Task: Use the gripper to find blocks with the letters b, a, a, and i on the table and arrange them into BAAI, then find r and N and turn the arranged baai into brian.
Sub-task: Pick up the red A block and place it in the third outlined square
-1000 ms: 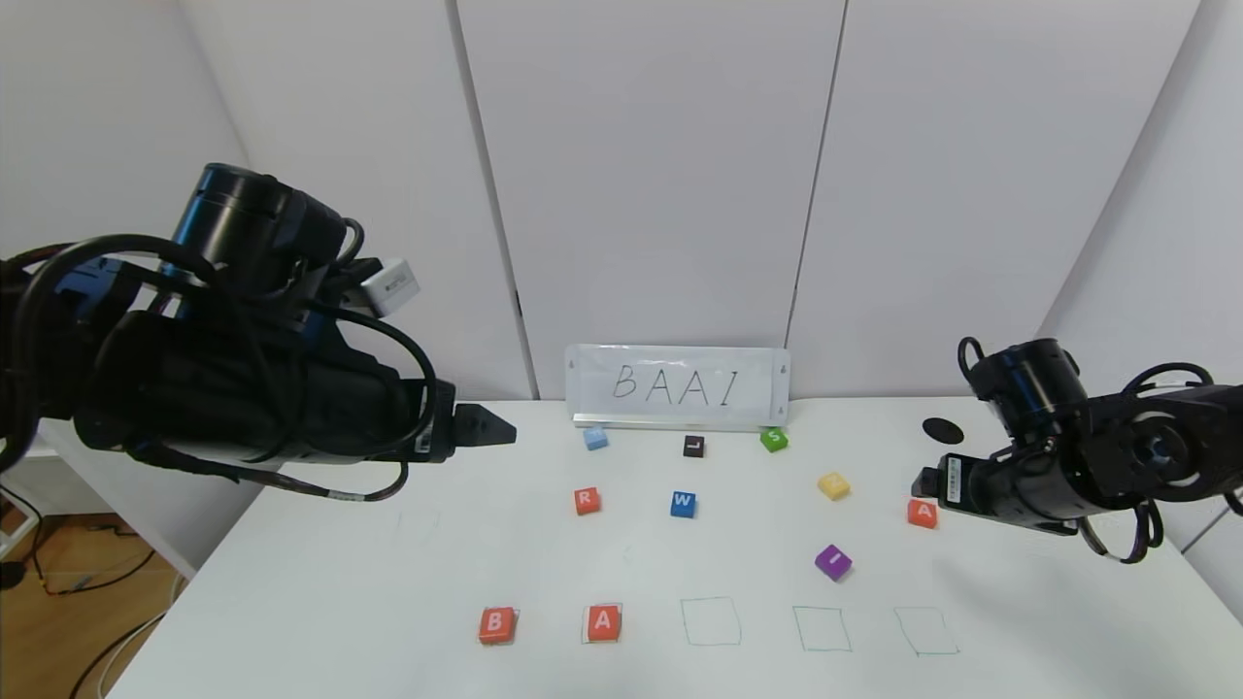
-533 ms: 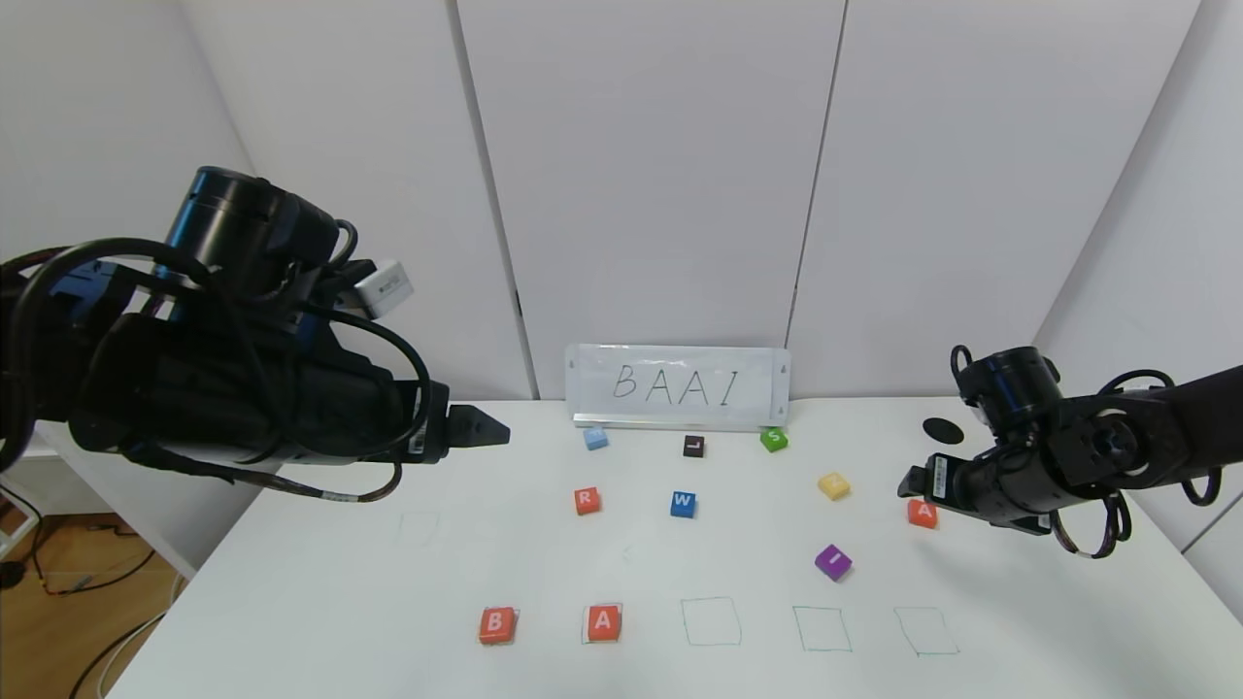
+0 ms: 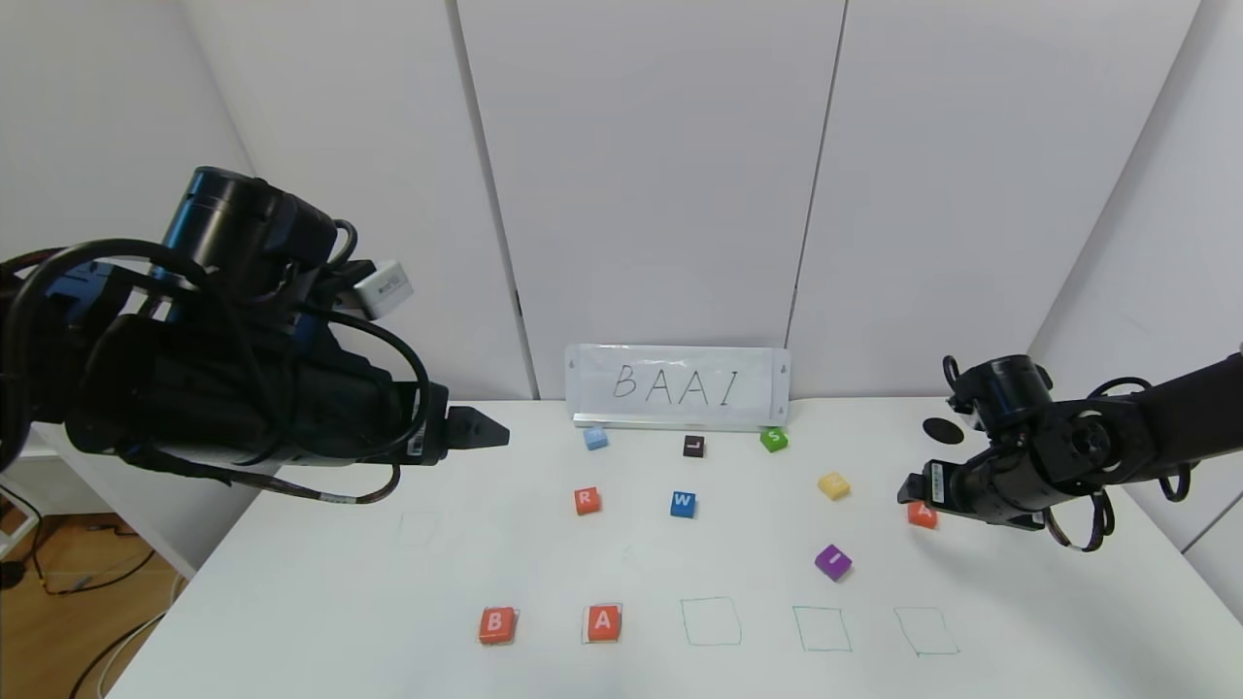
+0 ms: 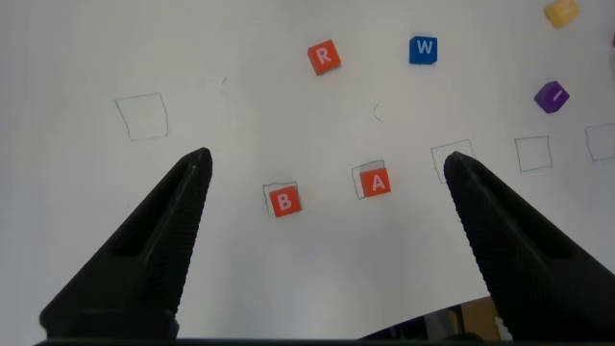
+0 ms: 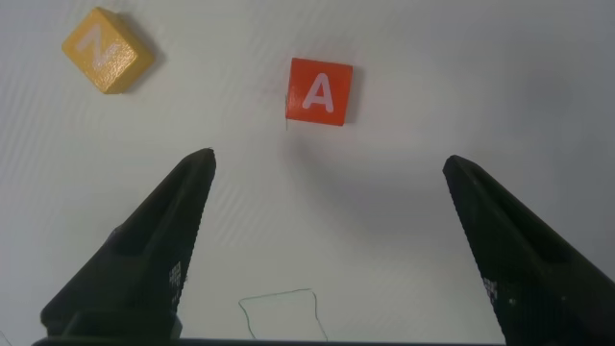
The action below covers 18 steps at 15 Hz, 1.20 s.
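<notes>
At the front of the white table [image 3: 320, 602], the orange-red B block [image 3: 496, 625] and an A block [image 3: 603, 622] each sit in a green square. A second A block [image 3: 923, 515] lies at the right, just below my open right gripper [image 3: 910, 485]. In the right wrist view that A block [image 5: 320, 92] lies ahead of the spread jaws, apart from them. The purple I block [image 3: 832, 562], the orange-red r block [image 3: 586, 501] and a yellow N block [image 3: 833, 485] lie mid-table. My left gripper [image 3: 481, 428] hangs open and empty, high over the table's left side.
A white BAAI sign [image 3: 678, 386] stands at the back. Before it lie a light blue block [image 3: 595, 438], a dark L block [image 3: 693, 446], a green S block [image 3: 774, 439] and a blue W block [image 3: 683, 504]. Three empty green squares [image 3: 822, 628] follow the front row. A black hole [image 3: 942, 430] is at the right.
The right arm has dropped and shifted a little left, bringing its gripper down over the right-hand A block. The left arm has barely drifted. No block has moved.
</notes>
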Tool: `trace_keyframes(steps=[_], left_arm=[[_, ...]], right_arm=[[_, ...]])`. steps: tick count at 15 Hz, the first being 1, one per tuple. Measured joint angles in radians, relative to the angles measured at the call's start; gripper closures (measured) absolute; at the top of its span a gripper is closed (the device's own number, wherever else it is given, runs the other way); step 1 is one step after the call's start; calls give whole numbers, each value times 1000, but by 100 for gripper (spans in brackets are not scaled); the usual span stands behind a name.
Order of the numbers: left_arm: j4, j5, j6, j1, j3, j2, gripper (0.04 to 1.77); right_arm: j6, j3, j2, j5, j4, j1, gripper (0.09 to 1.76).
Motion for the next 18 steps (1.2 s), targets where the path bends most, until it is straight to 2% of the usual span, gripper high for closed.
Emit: trace_keyframes(steps=[4,18], left_arm=[[-2,0,6,0,6,-1,9],[-6,-1,11,-7,15,-4,9]], right_arm=[[-4,-16,34,66,-37,-4,14],[-51,-73,154,69,-86,-39,14]])
